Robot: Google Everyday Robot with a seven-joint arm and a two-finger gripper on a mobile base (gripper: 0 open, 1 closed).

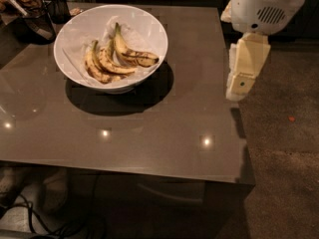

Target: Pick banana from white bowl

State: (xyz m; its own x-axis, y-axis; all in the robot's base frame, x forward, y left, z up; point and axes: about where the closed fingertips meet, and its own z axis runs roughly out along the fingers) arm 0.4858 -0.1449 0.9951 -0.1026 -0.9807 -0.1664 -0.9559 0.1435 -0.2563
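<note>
The banana (113, 59), a bunch of yellow fruit with brown blotches and greenish stems, lies inside the white bowl (79, 26) at the back left of the grey table. The bowl is wide, glossy and lined with white paper. My gripper (239, 86) hangs from the white arm at the right, above the table's right edge. It points downward, well to the right of the bowl and apart from it. It holds nothing that I can see.
The glossy grey table (149, 128) carries dark glass containers (37, 19) at its back left corner, next to the bowl. Brown carpet floor (284, 158) lies to the right. Cables and shoes lie under the table's front left.
</note>
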